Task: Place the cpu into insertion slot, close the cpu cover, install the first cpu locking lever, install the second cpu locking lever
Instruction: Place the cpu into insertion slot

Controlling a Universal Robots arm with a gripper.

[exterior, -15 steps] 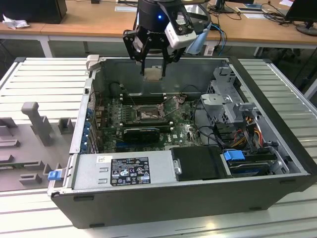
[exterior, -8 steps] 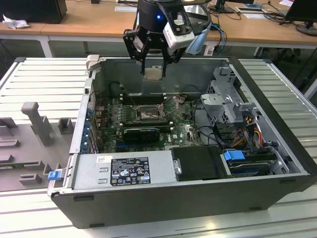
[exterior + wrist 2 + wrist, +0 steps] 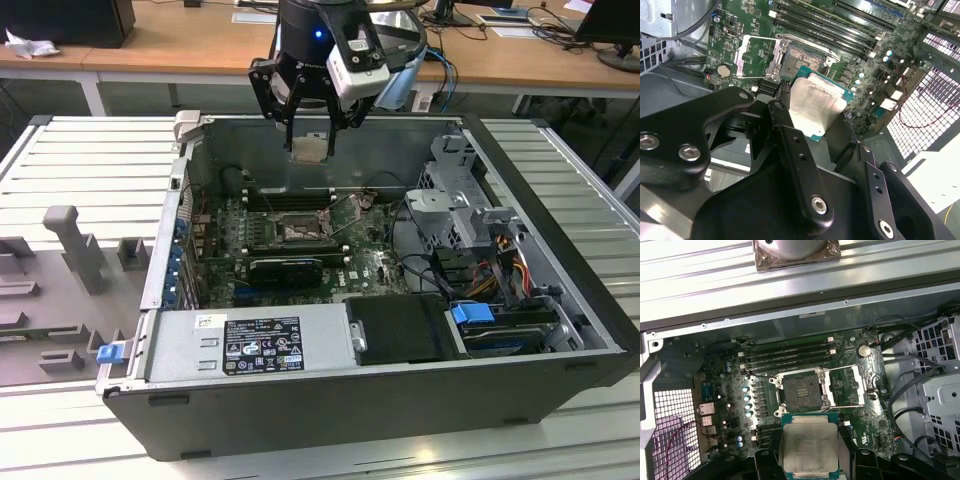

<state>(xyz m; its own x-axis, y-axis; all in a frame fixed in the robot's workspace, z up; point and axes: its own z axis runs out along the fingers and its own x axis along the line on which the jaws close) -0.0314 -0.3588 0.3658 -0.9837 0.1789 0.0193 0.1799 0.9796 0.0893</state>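
two fingers (image 3: 795, 155) pinch the cpu (image 3: 815, 107) between them, above the insertion slot (image 3: 801, 390).

Dark pincer (image 3: 810, 120) gripping cpu (image 3: 818, 102), insertion slot (image 3: 804, 56) apparently empty, cpu cover (image 3: 756, 57) open

Fingers (image 3: 792, 150) downward in a firm pinch

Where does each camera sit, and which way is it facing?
Exterior view: off the arm, looking down into the open computer case; tool shows.
First wrist view: on the arm, facing past the cpu at the insertion slot.
Second wrist view: on the arm, looking along the tool's black links.
Both wrist views share the tool-held cpu and insertion slot.
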